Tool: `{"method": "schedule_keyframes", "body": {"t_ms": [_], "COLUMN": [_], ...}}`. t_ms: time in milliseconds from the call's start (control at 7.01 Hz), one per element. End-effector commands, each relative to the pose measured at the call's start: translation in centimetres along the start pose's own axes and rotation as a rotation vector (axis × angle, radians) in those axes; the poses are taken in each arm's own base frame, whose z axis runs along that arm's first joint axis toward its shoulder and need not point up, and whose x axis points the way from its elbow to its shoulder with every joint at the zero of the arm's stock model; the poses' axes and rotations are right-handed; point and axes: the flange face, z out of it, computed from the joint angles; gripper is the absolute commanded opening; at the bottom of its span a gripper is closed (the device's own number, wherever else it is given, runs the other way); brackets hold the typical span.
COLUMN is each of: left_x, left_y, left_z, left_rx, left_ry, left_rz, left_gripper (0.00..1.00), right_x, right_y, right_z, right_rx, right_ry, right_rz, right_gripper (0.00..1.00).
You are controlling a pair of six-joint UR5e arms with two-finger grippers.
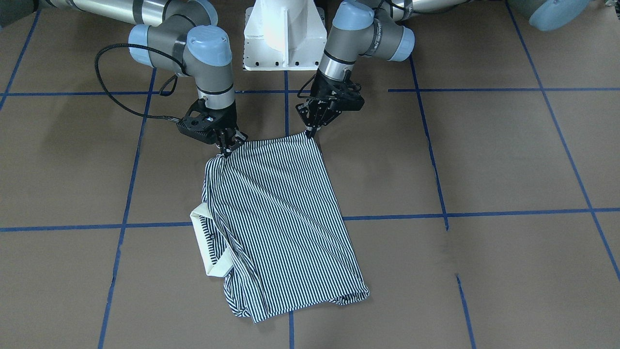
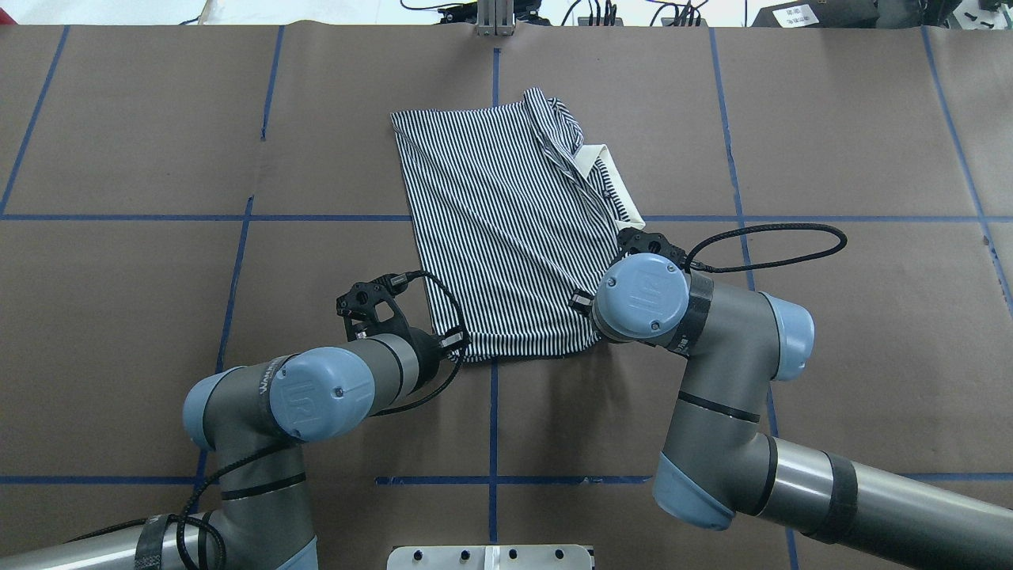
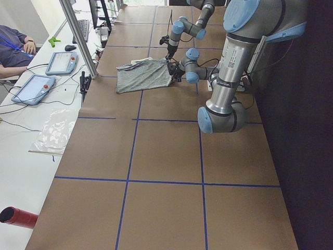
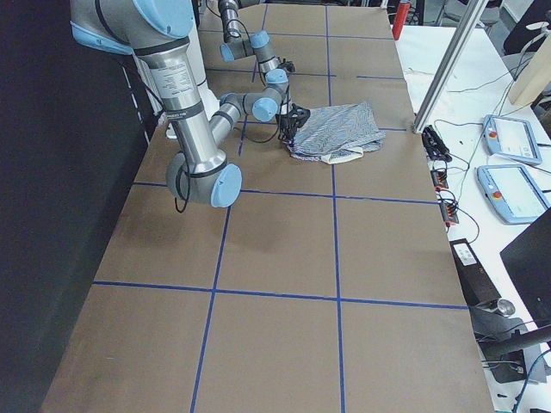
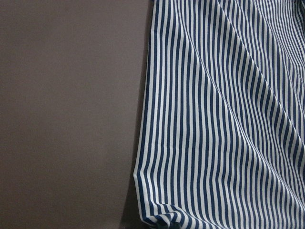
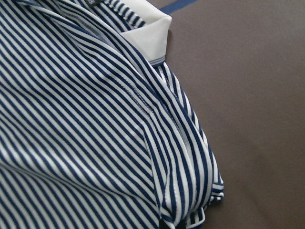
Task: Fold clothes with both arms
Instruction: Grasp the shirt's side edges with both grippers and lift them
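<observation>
The striped polo shirt (image 1: 286,218) lies folded lengthwise on the brown table, with its cream collar (image 1: 207,242) on the robot's right side. It also shows in the overhead view (image 2: 506,229). My left gripper (image 1: 311,132) is shut on the shirt's near corner, at the table surface. My right gripper (image 1: 227,147) is shut on the other near corner, where the fabric bunches. In the overhead view the left gripper (image 2: 457,342) sits at the shirt's near left corner, and the right wrist hides the right gripper. The wrist views show striped fabric (image 5: 224,119), the collar and the brown table.
The white pedestal base (image 1: 286,39) stands behind the grippers. Blue tape lines (image 1: 484,213) grid the brown table. The operators' desk holds tablets (image 3: 34,88) and cables beyond the table's far edge, by a metal post (image 3: 78,36). A red cylinder (image 3: 18,216) lies by the desk.
</observation>
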Motion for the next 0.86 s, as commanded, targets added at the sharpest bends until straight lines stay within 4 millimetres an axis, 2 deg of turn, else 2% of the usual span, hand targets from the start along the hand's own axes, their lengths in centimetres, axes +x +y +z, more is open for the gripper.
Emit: {"method": "schedule_keyframes", "body": {"t_ms": [0,143,285,428,570,713], "left_x": [1.8,3.0,4.1,4.5,4.5,4.2], "left_y": [0.1,0.1,0.2,0.0,-0.1,0.1], "left_z": [-4.8,-8.3,-12.8,-17.3,-19.2,-18.0], "left_rx": [-0.062,-0.089,-0.13,-0.16,-0.171,-0.169], "left_ry": [-0.015,-0.02,-0.028,-0.03,-0.036,-0.06], "left_rz": [0.034,0.034,0.035,0.035,0.034,0.037], "left_gripper": [0.0,0.0,0.0,0.0,0.0,0.0], "right_x": [0.2,1.5,2.8,4.0,4.4,4.3], "right_y": [0.3,0.8,2.3,3.4,4.0,4.4], "right_z": [-7.8,-14.0,-18.2,-21.0,-21.7,-20.9], "right_rx": [-0.008,-0.019,-0.046,-0.065,-0.074,-0.069], "right_ry": [-0.051,-0.07,-0.074,-0.075,-0.074,-0.061], "right_rz": [-0.001,0.026,0.052,0.048,0.04,0.033], "right_gripper": [0.0,0.0,0.0,0.0,0.0,0.0]}}
